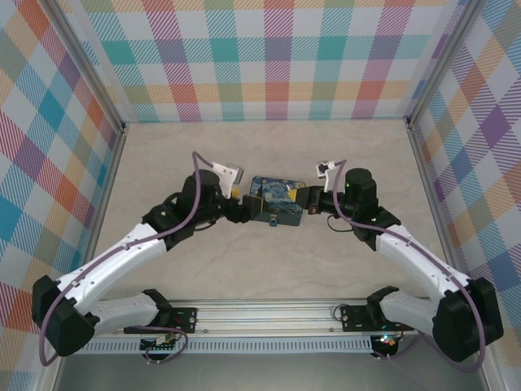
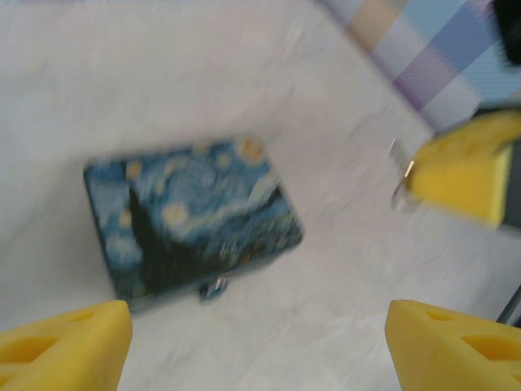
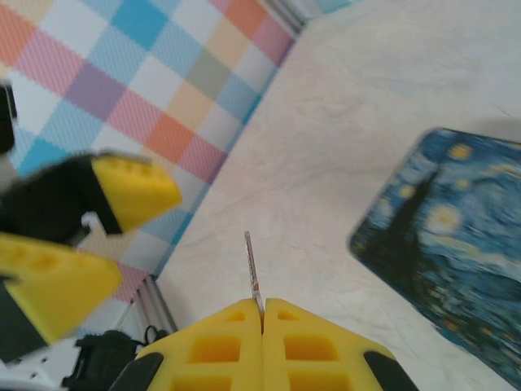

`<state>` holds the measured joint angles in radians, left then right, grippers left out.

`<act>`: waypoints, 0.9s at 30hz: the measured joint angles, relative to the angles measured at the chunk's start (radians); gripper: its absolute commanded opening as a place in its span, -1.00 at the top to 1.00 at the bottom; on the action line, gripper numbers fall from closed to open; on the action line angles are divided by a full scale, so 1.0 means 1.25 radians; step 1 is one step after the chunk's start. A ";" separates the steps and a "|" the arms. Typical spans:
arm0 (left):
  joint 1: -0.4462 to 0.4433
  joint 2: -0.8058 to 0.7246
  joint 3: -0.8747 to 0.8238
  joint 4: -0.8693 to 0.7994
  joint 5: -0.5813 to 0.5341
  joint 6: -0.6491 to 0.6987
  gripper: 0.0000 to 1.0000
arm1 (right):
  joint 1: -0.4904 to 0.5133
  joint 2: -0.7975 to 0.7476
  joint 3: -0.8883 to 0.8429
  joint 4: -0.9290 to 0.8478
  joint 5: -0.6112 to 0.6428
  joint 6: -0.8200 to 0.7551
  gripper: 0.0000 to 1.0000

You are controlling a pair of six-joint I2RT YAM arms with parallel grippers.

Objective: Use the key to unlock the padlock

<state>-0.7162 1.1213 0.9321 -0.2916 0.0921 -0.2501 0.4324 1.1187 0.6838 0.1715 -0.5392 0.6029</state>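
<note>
On the pale table floor between the two arms lies one rectangular tin [image 1: 275, 200] painted in blue-and-yellow swirls. One tiny teal-blue padlock [image 1: 274, 220] sits at the middle of the tin's near long edge. In the blurred left wrist view the padlock [image 2: 214, 287] appears to touch that edge, and its shackle cannot be made out.

There is one key [image 3: 252, 273], a thin dark metal sliver. It stands up from the tips of the right gripper [image 3: 262, 314], whose two yellow fingers are pressed together on its lower end. The key is held up above the right part of the tin, well clear of the padlock.

The left gripper [image 2: 256, 330] hangs with its two yellow fingers [image 2: 69, 342] spread wide apart, with nothing between them and nothing touched. It sits at the tin's left end and looks down on the tin [image 2: 191, 220].

In the top view the two grippers face each other across the tin, one at each short end.
</note>
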 measured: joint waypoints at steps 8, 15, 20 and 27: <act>0.000 0.086 -0.191 0.156 0.010 -0.090 -0.64 | -0.039 0.178 -0.039 0.153 -0.019 0.103 0.98; 0.000 0.227 -0.207 0.321 0.056 -0.104 -0.64 | -0.044 0.313 -0.020 0.252 -0.038 0.141 0.98; 0.000 0.325 -0.174 0.355 0.081 -0.106 -0.64 | -0.044 0.355 -0.002 0.265 -0.038 0.140 0.98; 0.003 0.381 -0.127 0.385 0.085 -0.106 -0.64 | -0.054 0.399 0.004 0.304 -0.042 0.140 0.97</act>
<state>-0.7124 1.5974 0.7738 0.1902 0.1989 -0.3820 0.3645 1.6176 0.6891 0.5514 -0.5911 0.7780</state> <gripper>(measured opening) 0.820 0.057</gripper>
